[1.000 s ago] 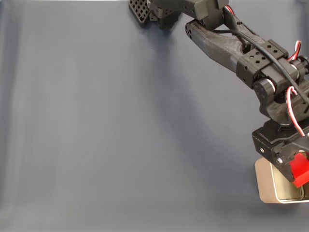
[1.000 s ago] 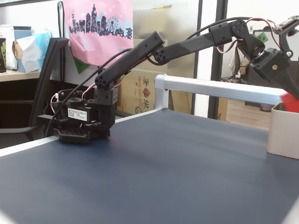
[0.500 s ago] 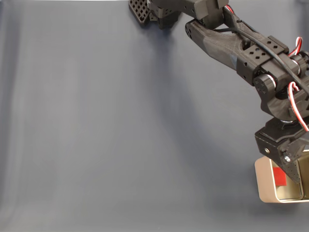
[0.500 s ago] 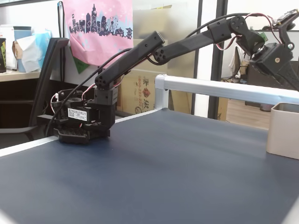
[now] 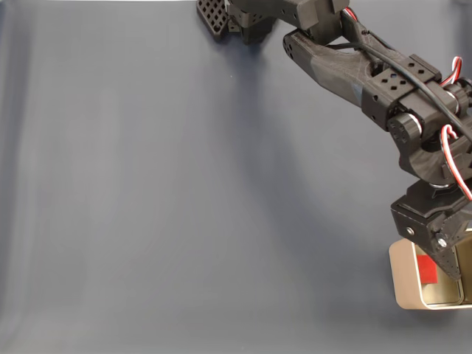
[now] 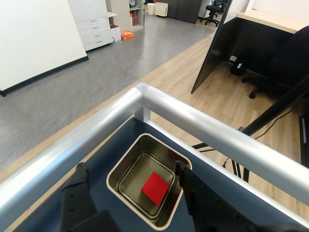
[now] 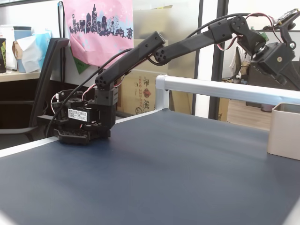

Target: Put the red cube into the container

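Observation:
The red cube (image 6: pixel 155 187) lies flat on the shiny floor of the container (image 6: pixel 126 162), a beige tin with rounded corners. In a fixed view from above, the red cube (image 5: pixel 426 268) shows inside the container (image 5: pixel 403 284) at the lower right, partly covered by the arm. My gripper (image 6: pixel 131 167) hangs open above the tin, one black finger (image 6: pixel 77 193) on each side of it, holding nothing. From the side, the container (image 7: pixel 283 132) stands at the right edge with the gripper (image 7: pixel 291 75) raised above it; its walls hide the cube.
A silver rail (image 6: pixel 203 126) runs just beyond the tin along the table's edge, also seen from the side as the rail (image 7: pixel 225 89). The arm's base (image 5: pixel 243 16) sits at the top of the dark blue mat (image 5: pixel 184 192).
One second ago the gripper held the red cube over the tin. It let go, the cube dropped inside, and the gripper has since risen slightly.

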### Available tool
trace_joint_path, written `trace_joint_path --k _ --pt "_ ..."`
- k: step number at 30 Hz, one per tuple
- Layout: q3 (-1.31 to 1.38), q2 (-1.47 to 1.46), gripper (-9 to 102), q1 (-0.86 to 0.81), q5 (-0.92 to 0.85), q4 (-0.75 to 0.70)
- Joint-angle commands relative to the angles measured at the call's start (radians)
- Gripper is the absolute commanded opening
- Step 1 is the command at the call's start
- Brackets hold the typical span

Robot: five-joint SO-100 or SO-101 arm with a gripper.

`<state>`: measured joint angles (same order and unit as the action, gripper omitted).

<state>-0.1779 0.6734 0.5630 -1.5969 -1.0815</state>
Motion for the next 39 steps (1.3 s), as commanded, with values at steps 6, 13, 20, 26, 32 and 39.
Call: trace_joint_path --k 6,13,20,26,32,39 --pt "0.038 0.041 26 0.012 -0.009 0.000" --pt "-0.150 0.196 0 -0.005 -0.023 0.003" --pt "-0.538 0.523 0 -0.109 0.008 0.035" --pt "-1.019 0.899 0 -0.262 0.005 0.153" --pt "-1.496 1.259 0 -0.411 0.000 0.250" --pt "-1.999 1.664 0 -0.526 -0.003 0.337"
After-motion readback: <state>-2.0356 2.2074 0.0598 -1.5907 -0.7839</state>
